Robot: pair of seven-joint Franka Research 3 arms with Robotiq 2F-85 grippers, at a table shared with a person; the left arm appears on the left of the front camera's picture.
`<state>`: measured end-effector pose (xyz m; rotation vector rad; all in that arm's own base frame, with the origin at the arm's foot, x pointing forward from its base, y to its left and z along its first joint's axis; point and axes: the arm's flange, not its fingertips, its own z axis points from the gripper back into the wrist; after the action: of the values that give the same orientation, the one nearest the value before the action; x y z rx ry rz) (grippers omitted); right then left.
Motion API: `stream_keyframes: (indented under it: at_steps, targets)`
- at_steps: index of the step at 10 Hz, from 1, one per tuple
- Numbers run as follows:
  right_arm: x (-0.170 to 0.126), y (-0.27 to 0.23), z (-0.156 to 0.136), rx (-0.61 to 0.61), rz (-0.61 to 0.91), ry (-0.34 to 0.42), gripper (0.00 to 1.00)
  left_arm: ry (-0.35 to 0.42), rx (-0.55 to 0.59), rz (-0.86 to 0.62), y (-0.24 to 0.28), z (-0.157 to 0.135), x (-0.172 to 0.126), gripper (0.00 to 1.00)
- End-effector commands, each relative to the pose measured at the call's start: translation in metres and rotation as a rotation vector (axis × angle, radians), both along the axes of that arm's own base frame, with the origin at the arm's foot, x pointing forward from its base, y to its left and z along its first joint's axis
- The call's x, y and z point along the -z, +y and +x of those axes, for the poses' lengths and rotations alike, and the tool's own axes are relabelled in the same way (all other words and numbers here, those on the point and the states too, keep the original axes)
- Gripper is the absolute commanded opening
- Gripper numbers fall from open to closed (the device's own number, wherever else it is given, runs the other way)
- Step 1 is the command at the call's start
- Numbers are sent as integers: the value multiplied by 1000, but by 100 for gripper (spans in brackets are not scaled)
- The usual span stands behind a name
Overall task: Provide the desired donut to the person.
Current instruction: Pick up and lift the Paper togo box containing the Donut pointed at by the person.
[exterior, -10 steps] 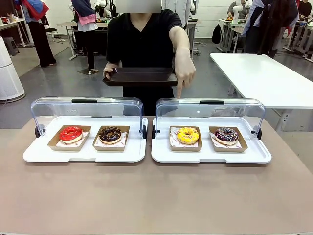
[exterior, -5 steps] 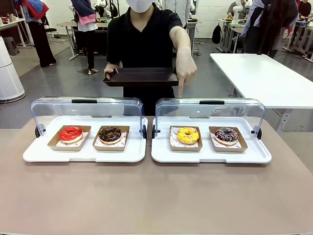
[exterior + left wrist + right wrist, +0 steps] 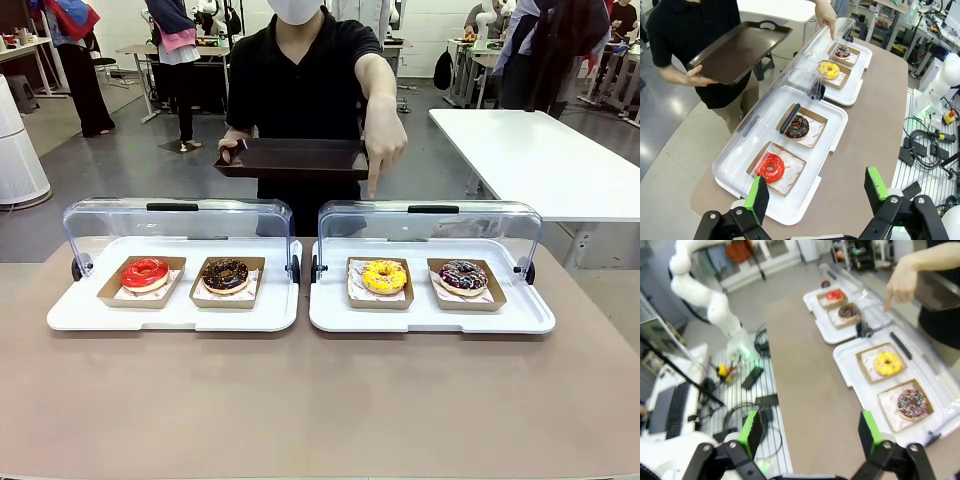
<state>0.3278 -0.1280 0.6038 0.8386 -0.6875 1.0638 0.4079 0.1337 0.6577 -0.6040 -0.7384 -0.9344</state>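
White trays, two; boxed donuts, four; left hand and right hand both spread, empty.

Clear, shiny plastic lids; smooth white plastic trays; brown paper boxes; glossy red donut at 9 o'clock; matt table.

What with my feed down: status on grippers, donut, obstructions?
Left gripper open, right gripper open. Person's hand points at yellow donut, untouched. Lid rolled back, nothing blocking.
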Motion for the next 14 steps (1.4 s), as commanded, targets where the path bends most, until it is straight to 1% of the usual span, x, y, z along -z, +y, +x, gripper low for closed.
stream_keyframes:
  at_steps: [1, 2, 3, 4, 5, 6, 7, 9, 10, 11, 12, 14]
  targets:
    - [-13, 76, 11, -104, -237, -61, 100, -1, 4, -6, 0, 0, -2, 100]
    - [-15, 125, 14, -155, -366, -99, 100, -1, 4, -6, 0, 0, -2, 100]
    - [-8, 181, 14, -221, -524, -135, 100, -1, 4, -6, 0, 0, -2, 100]
    - [9, 226, 12, -288, -675, -167, 100, -1, 4, -6, 0, 0, -2, 100]
    - [32, 262, 13, -329, -822, -185, 100, -1, 4, -6, 0, 0, -2, 100]
    - [58, 290, 21, -353, -961, -211, 100, -1, 4, -6, 0, 0, -2, 100]
    - [81, 313, 32, -350, -1002, -201, 100, -1, 4, -6, 0, 0, -2, 100]
    - [107, 336, 49, -337, -995, -192, 100, -1, 4, -6, 0, 0, -2, 100]
    - [114, 340, 57, -346, -952, -135, 100, -1, 4, -6, 0, 0, -2, 100]
    - [116, 339, 60, -360, -905, -100, 100, -1, 4, -6, 0, 0, -2, 100]
    - [124, 341, 45, -374, -997, -183, 100, -1, 4, -6, 0, 0, -2, 100]
    - [124, 341, 45, -374, -997, -183, 100, -1, 4, -6, 0, 0, -2, 100]
